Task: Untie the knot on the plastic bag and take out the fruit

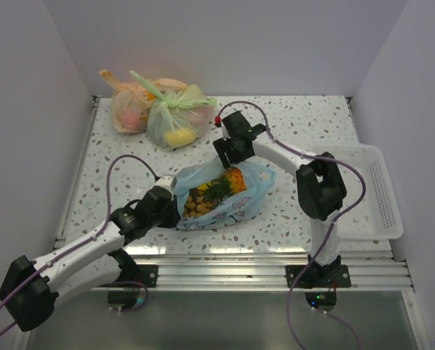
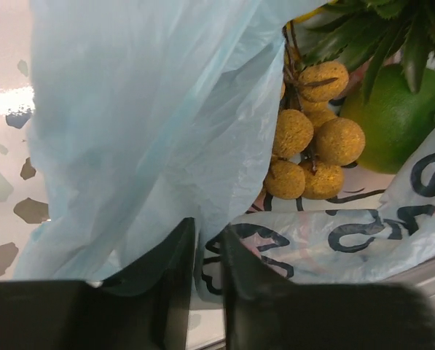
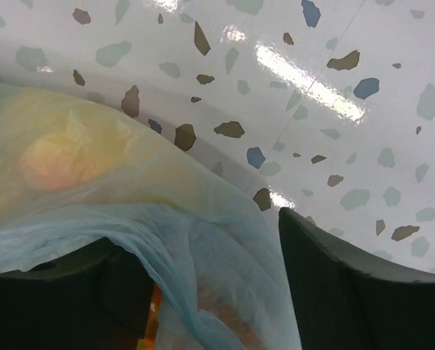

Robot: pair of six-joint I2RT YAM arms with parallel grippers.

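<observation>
The light blue plastic bag (image 1: 235, 211) lies on its side mid-table with its mouth gaping; no knot shows. Inside are the fruit: an orange pineapple (image 1: 236, 179) with a green crown and a bunch of tan berries (image 1: 194, 207). In the left wrist view the berries (image 2: 312, 146) hang beside a green fruit (image 2: 392, 124). My left gripper (image 1: 170, 195) (image 2: 206, 227) is at the bag's left rim, jaws a narrow gap apart, blue film (image 2: 144, 131) draped over one finger. My right gripper (image 1: 228, 157) (image 3: 199, 233) stands open at the far rim, loose film (image 3: 79, 226) between its fingers.
A green bag (image 1: 177, 120) and an orange bag (image 1: 130, 106), both tied and holding fruit, sit at the back left. A white perforated basket (image 1: 377, 189) stands at the right edge. A metal rail (image 1: 224, 255) runs along the table's near edge.
</observation>
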